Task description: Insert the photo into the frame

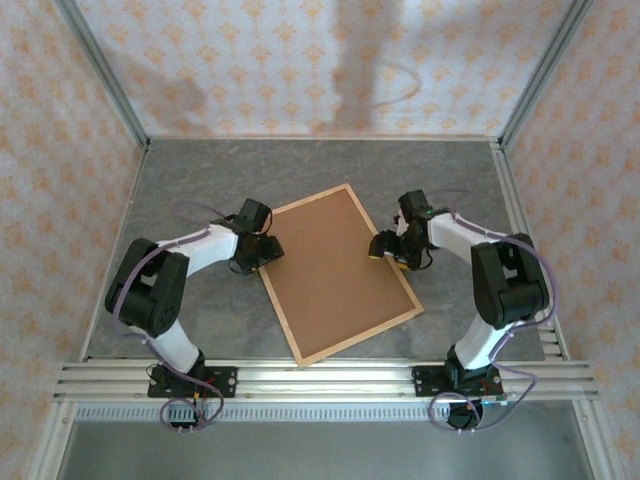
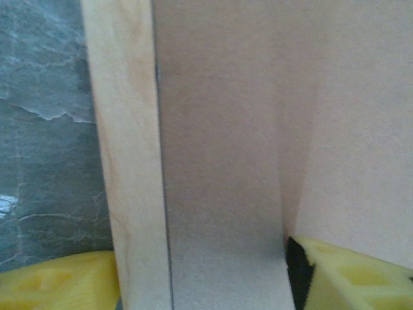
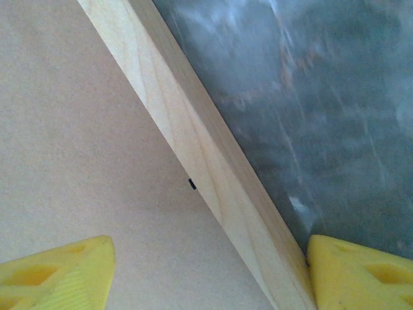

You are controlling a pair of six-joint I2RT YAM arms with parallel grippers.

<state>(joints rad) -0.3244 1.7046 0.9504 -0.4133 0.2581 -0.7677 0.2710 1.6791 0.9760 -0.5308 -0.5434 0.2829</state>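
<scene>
The frame [image 1: 362,340] lies flat on the grey table [image 1: 200,185] in the top view, turned at a slant so that one corner points far and its near short side angles toward the metal rail [image 1: 320,372] carrying the arm bases. A brown backing board [image 1: 335,275] covers all of its inside, and what lies under the board is hidden. The left gripper [image 1: 258,255] sits over the left long side and covers that stretch of wood. The right gripper [image 1: 385,250] is at the right long side, about halfway along. Bare table lies on all sides, most of it left and right of the frame. In the left wrist view the pale wooden strip [image 2: 129,161] runs up the picture, with marbled table [image 2: 45,129] to its left and board [image 2: 258,129] to its right, both cut off and a little blurred. The left gripper [image 2: 203,271] straddles the strip, jaws apart. One of its yellow fingers [image 2: 58,281] is on the table side just beside the wood; the other is over the board, with a clear gap to the strip. In the right wrist view the strip [image 3: 206,174] crosses on a diagonal between board [image 3: 77,129] and blurred table [image 3: 322,116], with a small dark mark [image 3: 192,184] at the board's edge. The right gripper [image 3: 213,271] is also spread across the strip without clamping it, one of its fingers [image 3: 361,271] just beside the outer edge and the other well inside over the board.
</scene>
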